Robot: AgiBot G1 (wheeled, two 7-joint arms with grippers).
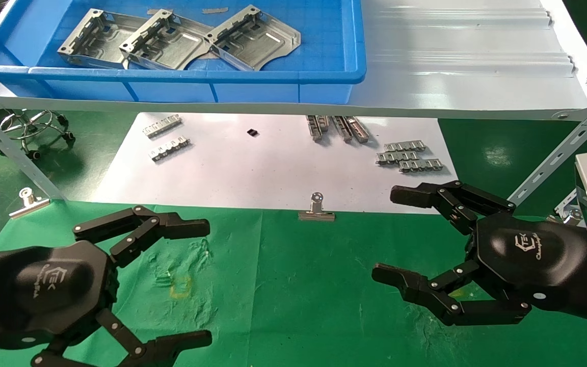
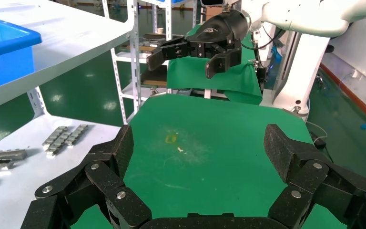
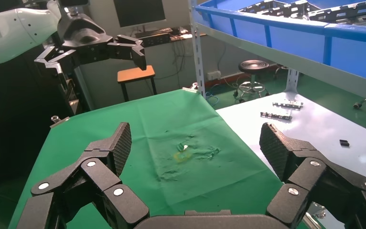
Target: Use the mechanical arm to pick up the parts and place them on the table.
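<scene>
Both claws hover over the green tabletop (image 1: 298,285), each released with fingers spread wide and grasping nothing. In the head view, the left claw (image 1: 199,280) is at 8 o'clock and the right claw (image 1: 398,234) at 4 o'clock, well apart, their fingertips pointing toward each other. Between them lies a faint yellow mark (image 1: 181,286) on wrinkled cloth. The parts (image 1: 179,38), three silver plates, lie side by side and partly overlapping in the blue bin (image 1: 324,76) at 11 o'clock, on the white shelf (image 1: 467,61). Small toothed strips (image 1: 409,157) rest on the white paper sheet (image 1: 252,168) under the shelf.
</scene>
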